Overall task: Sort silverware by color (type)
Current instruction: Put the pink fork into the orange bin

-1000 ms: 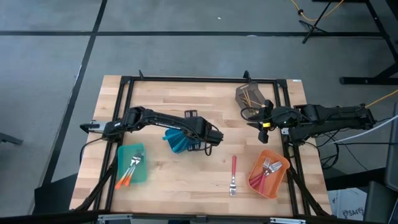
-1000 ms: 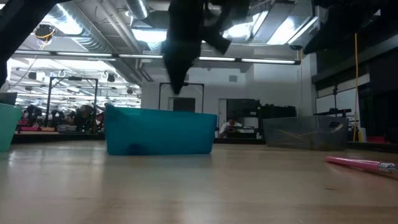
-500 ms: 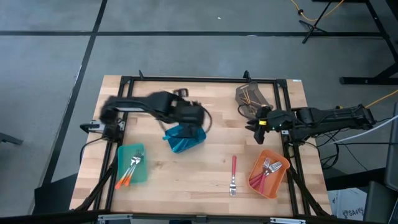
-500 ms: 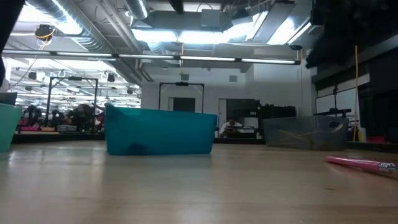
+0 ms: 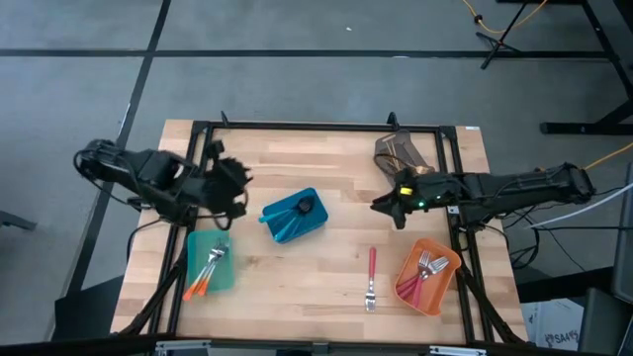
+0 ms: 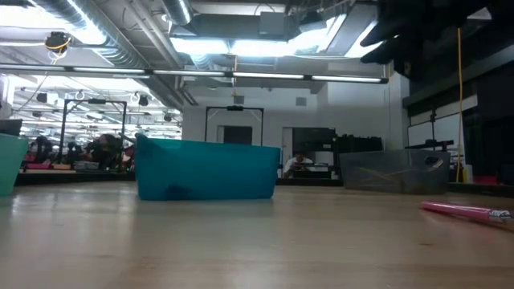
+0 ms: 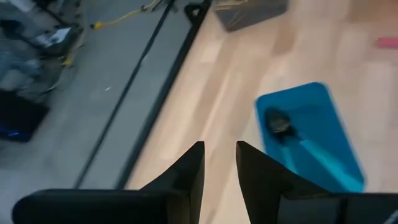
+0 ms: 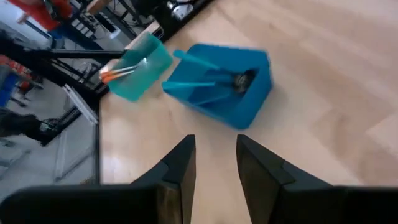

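A blue bin (image 5: 294,215) stands at mid-table with blue-handled silverware (image 8: 208,81) lying in it. One red-handled fork (image 5: 371,279) lies flat on the wood, near the front. My left gripper (image 5: 237,188) hangs open above the table's left side, to the left of the blue bin (image 7: 308,137), with nothing between its fingers. My right gripper (image 5: 381,208) is open too, in the air to the right of the blue bin, pointing toward it (image 8: 217,81).
A teal bin (image 5: 209,259) with orange-handled forks sits front left. An orange bin (image 5: 427,274) with red-handled forks sits front right. A grey bin (image 5: 396,153) with gold pieces is at the back right. Bare wood lies between the blue bin and the red-handled fork.
My left gripper has swung up and back from over the blue bin toward the table's left edge, staying open. My right gripper has edged toward the table's middle and rolled about its own axis.
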`<action>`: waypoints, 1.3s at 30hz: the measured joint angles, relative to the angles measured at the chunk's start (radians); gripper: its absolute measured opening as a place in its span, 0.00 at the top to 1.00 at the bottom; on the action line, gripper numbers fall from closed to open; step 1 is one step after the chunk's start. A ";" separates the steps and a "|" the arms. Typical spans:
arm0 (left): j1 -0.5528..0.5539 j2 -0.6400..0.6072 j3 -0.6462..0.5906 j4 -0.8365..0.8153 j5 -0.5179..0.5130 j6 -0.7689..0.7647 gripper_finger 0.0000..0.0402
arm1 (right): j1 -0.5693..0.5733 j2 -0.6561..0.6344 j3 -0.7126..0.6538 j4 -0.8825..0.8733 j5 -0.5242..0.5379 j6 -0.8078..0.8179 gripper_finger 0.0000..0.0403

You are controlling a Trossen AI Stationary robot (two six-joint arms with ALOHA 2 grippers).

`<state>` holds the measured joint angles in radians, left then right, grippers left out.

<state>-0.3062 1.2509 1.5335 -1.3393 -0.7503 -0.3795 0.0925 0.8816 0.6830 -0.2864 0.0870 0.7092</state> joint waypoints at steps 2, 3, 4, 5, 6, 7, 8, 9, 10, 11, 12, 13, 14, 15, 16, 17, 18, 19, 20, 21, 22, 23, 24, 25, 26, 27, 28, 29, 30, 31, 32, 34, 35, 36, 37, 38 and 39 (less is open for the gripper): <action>-0.035 -0.088 -0.140 0.100 0.001 -0.011 0.79 | 0.006 0.042 0.007 0.013 -0.022 0.053 0.74; -0.052 -0.129 -0.209 0.149 0.001 -0.008 0.79 | 0.016 0.062 0.015 0.011 -0.024 0.079 0.74; -0.066 -0.164 -0.271 0.201 0.001 -0.006 0.79 | 0.028 0.083 0.026 0.008 -0.022 0.102 0.74; -0.079 -0.199 -0.333 0.252 0.002 -0.006 0.79 | 0.040 0.107 0.043 0.005 -0.014 0.123 0.74; -0.089 -0.231 -0.391 0.296 0.004 -0.005 0.79 | 0.053 0.130 0.066 -0.003 -0.009 0.140 0.74; -0.098 -0.259 -0.443 0.338 0.004 -0.005 0.79 | 0.069 0.151 0.087 -0.017 -0.007 0.158 0.74; -0.105 -0.284 -0.493 0.381 0.004 -0.004 0.79 | 0.084 0.173 0.108 -0.036 0.003 0.179 0.74; -0.111 -0.305 -0.540 0.419 0.003 -0.004 0.79 | 0.099 0.196 0.132 -0.050 0.016 0.202 0.74; -0.117 -0.323 -0.584 0.455 0.003 -0.004 0.79 | 0.115 0.218 0.158 -0.063 0.032 0.226 0.74; -0.121 -0.338 -0.625 0.490 0.003 -0.004 0.79 | 0.131 0.240 0.181 -0.087 0.049 0.253 0.74; -0.124 -0.350 -0.663 0.527 0.003 -0.004 0.79 | 0.145 0.262 0.204 -0.116 0.064 0.279 0.74; -0.127 -0.361 -0.698 0.564 0.004 -0.003 0.79 | 0.161 0.283 0.230 -0.143 0.080 0.308 0.74; -0.131 -0.370 -0.731 0.592 0.003 -0.003 0.79 | 0.177 0.306 0.252 -0.163 0.088 0.342 0.74; -0.136 -0.378 -0.764 0.622 0.000 -0.003 0.79 | 0.191 0.330 0.276 -0.193 0.095 0.377 0.74; -0.140 -0.385 -0.794 0.659 -0.006 -0.003 0.79 | 0.204 0.352 0.301 -0.223 0.099 0.417 0.74; -0.145 -0.390 -0.822 0.693 -0.012 -0.003 0.79 | 0.219 0.375 0.325 -0.248 0.104 0.459 0.74; -0.151 -0.392 -0.850 0.723 -0.019 -0.003 0.79 | 0.235 0.401 0.354 -0.272 0.105 0.497 0.74; -0.155 -0.394 -0.873 0.754 -0.026 0.000 0.79 | 0.248 0.424 0.382 -0.296 0.105 0.534 0.74; -0.161 -0.395 -0.893 0.781 -0.030 0.007 0.79 | 0.261 0.448 0.410 -0.325 0.104 0.568 0.74; -0.166 -0.396 -0.913 0.809 -0.038 0.019 0.79 | 0.274 0.474 0.442 -0.362 0.105 0.603 0.74; -0.170 -0.397 -0.931 0.838 -0.044 0.030 0.79 | 0.286 0.499 0.473 -0.399 0.104 0.642 0.74; -0.174 -0.397 -0.946 0.862 -0.045 0.044 0.79 | 0.300 0.524 0.506 -0.439 0.104 0.679 0.74; -0.177 -0.397 -0.958 0.880 -0.045 0.052 0.79 | 0.313 0.551 0.538 -0.482 0.103 0.714 0.74; -0.181 -0.397 -0.967 0.893 -0.045 0.057 0.79 | 0.322 0.575 0.569 -0.526 0.101 0.754 0.74; -0.184 -0.397 -0.972 0.903 -0.045 0.057 0.79 | 0.332 0.600 0.599 -0.565 0.097 0.793 0.74; -0.188 -0.397 -0.977 0.912 -0.046 0.058 0.79 | 0.343 0.626 0.626 -0.597 0.093 0.829 0.74; -0.190 -0.397 -0.980 0.915 -0.045 0.058 0.79 | 0.350 0.650 0.652 -0.629 0.081 0.863 0.74; -0.193 -0.397 -0.982 0.917 -0.045 0.058 0.79 | 0.358 0.675 0.673 -0.658 0.074 0.892 0.74; -0.195 -0.397 -0.982 0.916 -0.045 0.058 0.79 | 0.366 0.700 0.692 -0.681 0.063 0.920 0.74; -0.198 -0.397 -0.982 0.918 -0.046 0.058 0.79 | 0.371 0.724 0.708 -0.696 0.048 0.941 0.74; -0.200 -0.397 -0.982 0.918 -0.045 0.058 0.79 | 0.377 0.745 0.720 -0.709 0.035 0.961 0.74; -0.204 -0.397 -0.982 0.924 -0.045 0.059 0.79 | 0.388 0.787 0.737 -0.727 -0.004 0.991 0.74; -0.205 -0.397 -0.982 0.928 -0.045 0.059 0.79 | 0.389 0.806 0.741 -0.733 -0.016 1.003 0.74; -0.206 -0.397 -0.982 0.929 -0.046 0.059 0.79 | 0.395 0.827 0.743 -0.735 -0.034 1.015 0.74; -0.208 -0.397 -0.982 0.930 -0.045 0.059 0.79 | 0.399 0.844 0.743 -0.736 -0.046 1.022 0.74; -0.208 -0.396 -0.982 0.931 -0.045 0.059 0.79 | 0.401 0.860 0.743 -0.740 -0.053 1.032 0.74; -0.208 -0.396 -0.982 0.931 -0.045 0.059 0.79 | 0.400 0.876 0.743 -0.743 -0.061 1.042 0.74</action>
<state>-0.5144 0.8547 0.5514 -0.4087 -0.7956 -0.3206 0.4923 1.7571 1.4265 -1.0296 0.0264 1.7510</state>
